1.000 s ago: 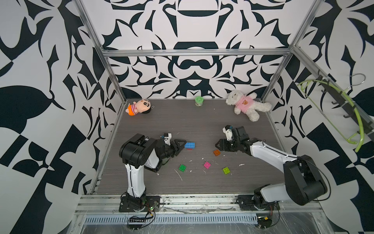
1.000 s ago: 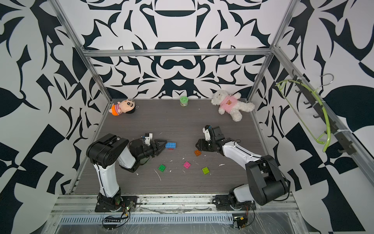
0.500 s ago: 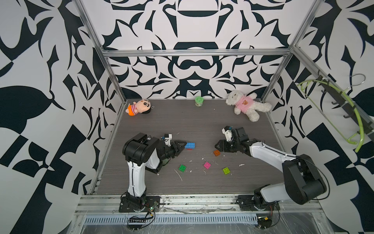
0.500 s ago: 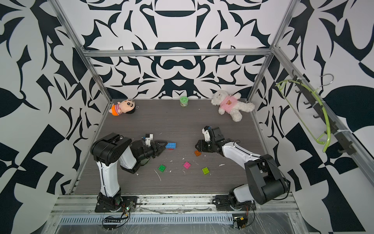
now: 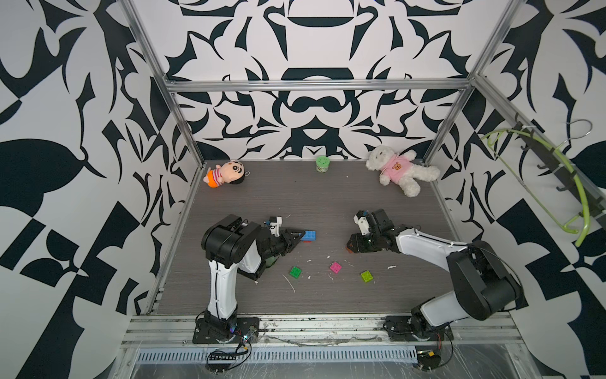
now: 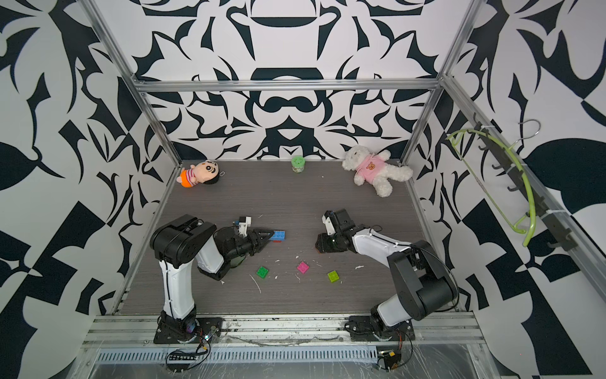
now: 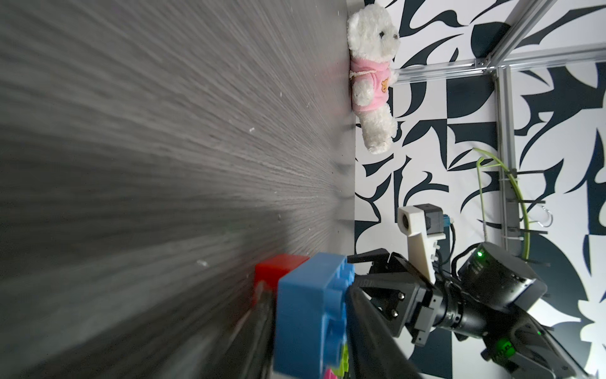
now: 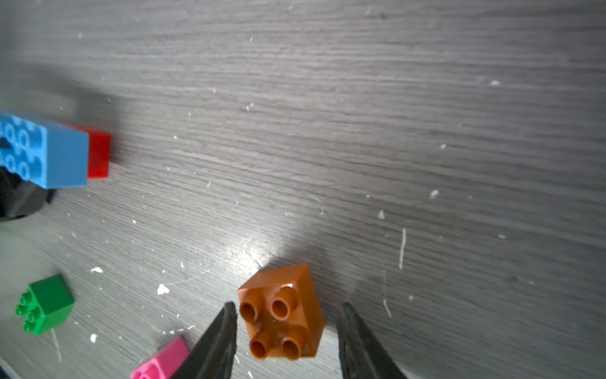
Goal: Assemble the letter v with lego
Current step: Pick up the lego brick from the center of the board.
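Note:
The long blue lego brick point(image 5: 309, 235) lies on a red brick point(image 5: 306, 242) left of the table's middle. My left gripper point(image 5: 299, 237) is shut on the blue brick point(image 7: 308, 328), one finger point(image 7: 370, 328) on its studded face and one on the opposite face. My right gripper point(image 8: 288, 305) stands open astride the orange-brown brick point(image 8: 282, 321), with a gap on each side. In both top views, dark green point(image 5: 295, 272), pink point(image 5: 336, 267) and lime point(image 5: 367, 276) bricks lie loose nearer the front. No letter v is in view.
A plush doll point(image 5: 224, 172), a small green cup point(image 5: 322, 163) and a white teddy in a pink top point(image 5: 400, 170) lie along the back edge. White scraps are scattered around the bricks. A green hanger point(image 5: 557, 167) hangs on the right wall.
My left gripper has closed from open onto the blue brick. The right gripper's jaws have narrowed slightly around the orange-brown brick.

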Controlling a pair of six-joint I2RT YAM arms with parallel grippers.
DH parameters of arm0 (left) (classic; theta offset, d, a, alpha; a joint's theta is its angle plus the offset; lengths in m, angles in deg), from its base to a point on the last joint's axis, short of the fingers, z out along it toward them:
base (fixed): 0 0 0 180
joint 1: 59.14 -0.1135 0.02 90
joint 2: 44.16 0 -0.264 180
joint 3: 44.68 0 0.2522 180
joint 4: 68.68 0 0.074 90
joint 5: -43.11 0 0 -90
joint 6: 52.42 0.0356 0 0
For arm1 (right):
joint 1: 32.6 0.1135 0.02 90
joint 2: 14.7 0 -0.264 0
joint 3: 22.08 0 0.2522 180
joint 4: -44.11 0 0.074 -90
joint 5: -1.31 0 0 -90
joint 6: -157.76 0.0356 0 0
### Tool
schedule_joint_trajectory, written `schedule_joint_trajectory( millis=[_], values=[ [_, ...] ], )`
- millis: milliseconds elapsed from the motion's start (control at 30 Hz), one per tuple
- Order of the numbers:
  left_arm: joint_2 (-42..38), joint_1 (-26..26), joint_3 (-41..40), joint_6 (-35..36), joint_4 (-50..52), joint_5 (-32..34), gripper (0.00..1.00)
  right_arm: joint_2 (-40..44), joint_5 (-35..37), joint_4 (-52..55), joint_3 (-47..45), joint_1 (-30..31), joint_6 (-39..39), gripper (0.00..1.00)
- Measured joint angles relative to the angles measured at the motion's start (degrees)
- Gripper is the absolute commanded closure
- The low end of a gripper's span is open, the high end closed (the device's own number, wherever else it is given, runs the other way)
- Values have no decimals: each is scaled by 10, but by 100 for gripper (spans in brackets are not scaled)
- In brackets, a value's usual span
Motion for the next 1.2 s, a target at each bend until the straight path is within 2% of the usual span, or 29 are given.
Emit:
schedule_joint_trajectory(
  millis=[167,400,633,800,900,1033,1200],
  values=[
    [0,0,1,0,-2,1,68,-17,28,19,26,27,-22,48],
    [0,0,2,-3,-2,0,70,-50,81,66,77,66,-37,51],
    [0,-11,0,-3,-2,-4,74,-95,146,138,143,114,-38,64],
    [0,-19,0,-4,-2,-8,75,-110,172,170,167,123,-43,77],
    [0,-27,-1,-4,-2,-13,76,-123,173,183,185,127,-61,84],
    [0,-38,-2,-4,-2,-22,76,-139,157,185,211,132,-127,100],
    [5,-40,-2,-4,-7,-30,77,-134,57,171,258,132,-268,100]
  ],
)
